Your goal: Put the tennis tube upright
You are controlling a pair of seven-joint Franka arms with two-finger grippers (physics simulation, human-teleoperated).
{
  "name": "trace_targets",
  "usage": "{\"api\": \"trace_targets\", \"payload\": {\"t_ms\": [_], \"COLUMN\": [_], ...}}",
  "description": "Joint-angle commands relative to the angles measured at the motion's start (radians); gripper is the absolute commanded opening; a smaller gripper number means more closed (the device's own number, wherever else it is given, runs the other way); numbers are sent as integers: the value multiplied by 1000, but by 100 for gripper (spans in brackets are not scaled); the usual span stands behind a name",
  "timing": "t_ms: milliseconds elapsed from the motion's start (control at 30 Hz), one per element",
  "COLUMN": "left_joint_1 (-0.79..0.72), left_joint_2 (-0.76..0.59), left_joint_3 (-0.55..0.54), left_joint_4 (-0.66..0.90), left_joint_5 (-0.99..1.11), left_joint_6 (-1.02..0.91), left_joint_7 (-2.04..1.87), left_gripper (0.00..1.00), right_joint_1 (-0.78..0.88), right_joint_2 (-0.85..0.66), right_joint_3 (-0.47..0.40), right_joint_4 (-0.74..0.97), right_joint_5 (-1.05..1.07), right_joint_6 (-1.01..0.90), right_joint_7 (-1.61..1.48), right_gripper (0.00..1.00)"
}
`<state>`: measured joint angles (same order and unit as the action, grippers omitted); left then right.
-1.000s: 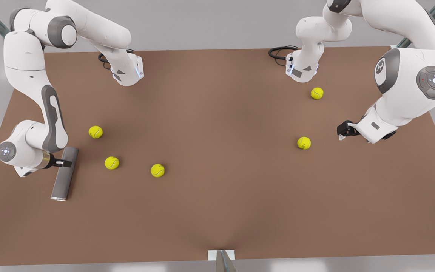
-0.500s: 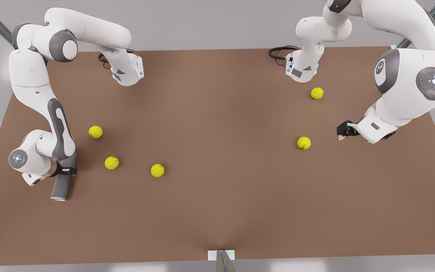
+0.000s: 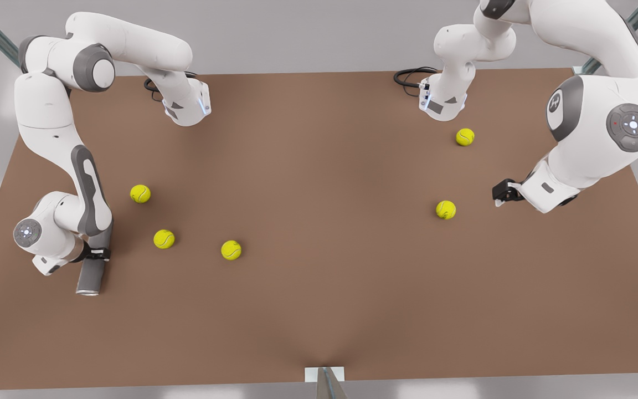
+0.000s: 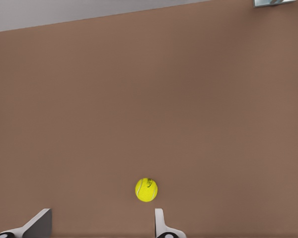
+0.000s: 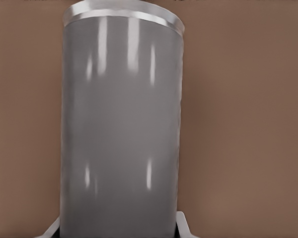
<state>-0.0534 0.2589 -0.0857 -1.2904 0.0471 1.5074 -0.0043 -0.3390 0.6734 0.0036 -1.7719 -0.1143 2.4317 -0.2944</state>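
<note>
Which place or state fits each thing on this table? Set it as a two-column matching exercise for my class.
Column A
1. tennis tube
2. right gripper
3. left gripper
4. far tennis ball

Column B
a. open, beside the near tennis ball on the front view's right
b. lying on its side on the table
c. close to an arm base by the table's far edge
d. down over the tube on the front view's left

Pairs: 1-b, 2-d, 3-a, 4-c
</note>
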Motion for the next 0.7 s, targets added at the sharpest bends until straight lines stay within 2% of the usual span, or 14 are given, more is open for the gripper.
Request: {"api": "trace_targets", "payload": {"t_ms": [0,167,333,400,467,600,667], "left_joint_1": [1,1,1,1,1,0,-2], "left_joint_2": [0,6,-14,-10,-9,-15,-15], "left_joint_3": [0,0,-14,-14,-9,-14,-16], "left_joint_4": [0,2,-38,-38,-38,-36,-35], "left_joint_5": [2,8,-44,-47,-46,-46,-46], "left_joint_6": [5,28,-21,-19,-15,-21,-21], "left_joint_7": [0,0,-40,-45,-42,-51,-57], "left_gripper": [100,100,100,100,100,100,100], "right_joint_1": [2,104,218,236,282,488,552], "right_joint_2": [-8,-8,-8,-11,-21,-23,-15], "right_joint_3": [4,10,13,78,127,128,130], "right_joint_4": [6,250,397,448,471,539,540], "right_joint_5": [-5,5,76,74,70,-54,-90], "right_joint_6": [-43,-453,-672,-740,-760,-746,-671], "right_joint_7": [-25,20,77,86,80,72,-14], "right_gripper": [68,68,68,68,68,68,68]}}
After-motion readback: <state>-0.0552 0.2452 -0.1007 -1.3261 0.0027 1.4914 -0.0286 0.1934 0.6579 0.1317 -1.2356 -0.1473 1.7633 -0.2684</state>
